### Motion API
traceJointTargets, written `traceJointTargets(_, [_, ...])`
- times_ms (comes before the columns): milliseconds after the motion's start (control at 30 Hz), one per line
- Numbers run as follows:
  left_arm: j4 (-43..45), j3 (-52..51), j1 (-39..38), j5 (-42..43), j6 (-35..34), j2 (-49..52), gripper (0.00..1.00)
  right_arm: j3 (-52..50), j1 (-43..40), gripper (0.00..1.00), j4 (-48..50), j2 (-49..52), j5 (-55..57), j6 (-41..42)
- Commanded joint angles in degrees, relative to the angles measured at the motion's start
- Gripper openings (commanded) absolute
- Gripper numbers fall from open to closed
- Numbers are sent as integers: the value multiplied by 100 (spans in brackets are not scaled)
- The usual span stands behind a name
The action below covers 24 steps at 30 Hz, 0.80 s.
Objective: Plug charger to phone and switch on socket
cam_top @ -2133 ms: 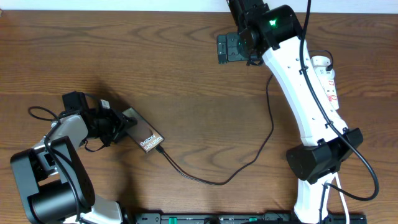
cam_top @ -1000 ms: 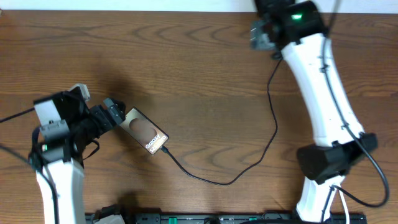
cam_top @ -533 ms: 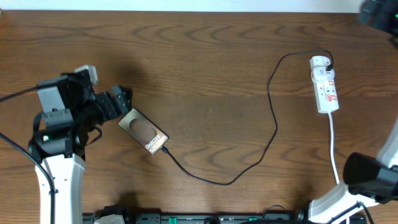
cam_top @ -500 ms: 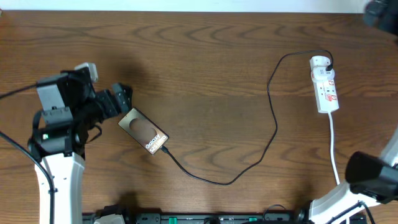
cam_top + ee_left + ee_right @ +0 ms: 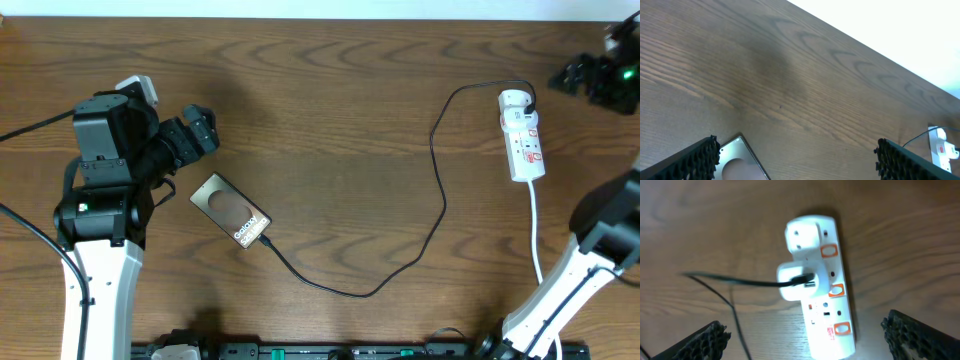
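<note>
The phone (image 5: 232, 211) lies flat on the table at the left, and one corner of it (image 5: 739, 161) shows in the left wrist view. The charger cable (image 5: 437, 205) meets the phone's lower right end, loops across the table and ends at a white plug (image 5: 514, 99) seated in the socket (image 5: 524, 143). My left gripper (image 5: 195, 135) hangs open up and left of the phone, apart from it; its fingertips (image 5: 696, 159) are spread wide. My right gripper (image 5: 585, 78) is open just right of the socket. In its wrist view the socket (image 5: 827, 302) with orange-red switches lies between the spread fingers (image 5: 917, 337).
The socket's white lead (image 5: 536, 230) runs down toward the table's front edge. The right arm (image 5: 590, 250) stands at the right edge, the left arm (image 5: 100, 200) at the left. A black rail (image 5: 330, 351) lines the front edge.
The right gripper came back down from the far top right corner toward the socket. The left gripper drew up and away from the phone's upper end. Phone and cable stayed put.
</note>
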Motion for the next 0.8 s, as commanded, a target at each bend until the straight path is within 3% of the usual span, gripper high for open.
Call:
traceJointTargets(0, [26,155,-15,-98,-92,15,98,17,42,99,-50,341,-326,-380])
traceJointTargets(133, [22,155,-15,-98,-92,15,98,15,144,99,-267,767,-592,-791])
traceJointTargets(400, [-122,153,-13,-98,-63,37,98,-90,356,99,-306,964,-551,-774])
traceJointTargets(767, [-173,149,-13,-101,-44,44,98,-188,398,99,-153,964,81,-50])
